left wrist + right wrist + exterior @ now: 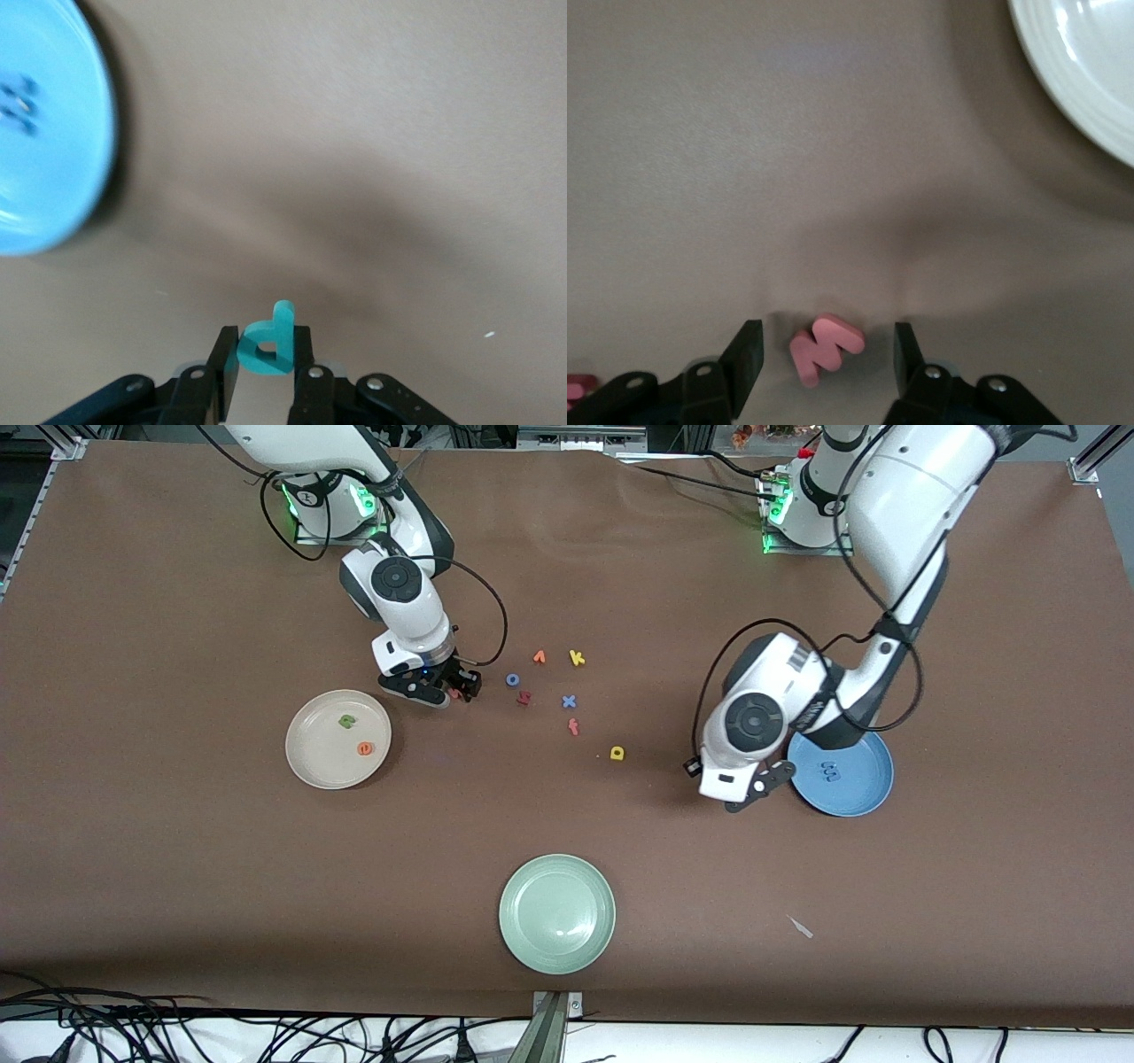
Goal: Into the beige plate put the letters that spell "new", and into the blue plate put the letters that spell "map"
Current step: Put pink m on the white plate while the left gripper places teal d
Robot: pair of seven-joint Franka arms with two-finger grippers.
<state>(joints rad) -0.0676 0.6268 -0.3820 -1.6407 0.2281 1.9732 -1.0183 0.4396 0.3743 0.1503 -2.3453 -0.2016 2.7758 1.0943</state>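
My right gripper point(452, 689) stands open, low over the table beside the beige plate point(319, 757). The pinkish-red w point(826, 348) lies flat between its fingers, untouched. In that plate lie the green n point(346, 722) and the orange e point(365, 748). My left gripper point(760, 784) hangs just beside the blue plate point(864, 788), shut on the teal p point(270, 345), which stands upright between its fingers. The blue m point(829, 768) rests in the blue plate point(62, 177). The yellow a point(617, 754) lies on the table between the two arms.
A loose cluster sits mid-table: orange v point(539, 657), yellow k point(577, 658), blue o point(512, 679), dark red h point(524, 698), blue x point(569, 701), red f point(573, 727). A pale green plate point(557, 948) lies nearest the front camera.
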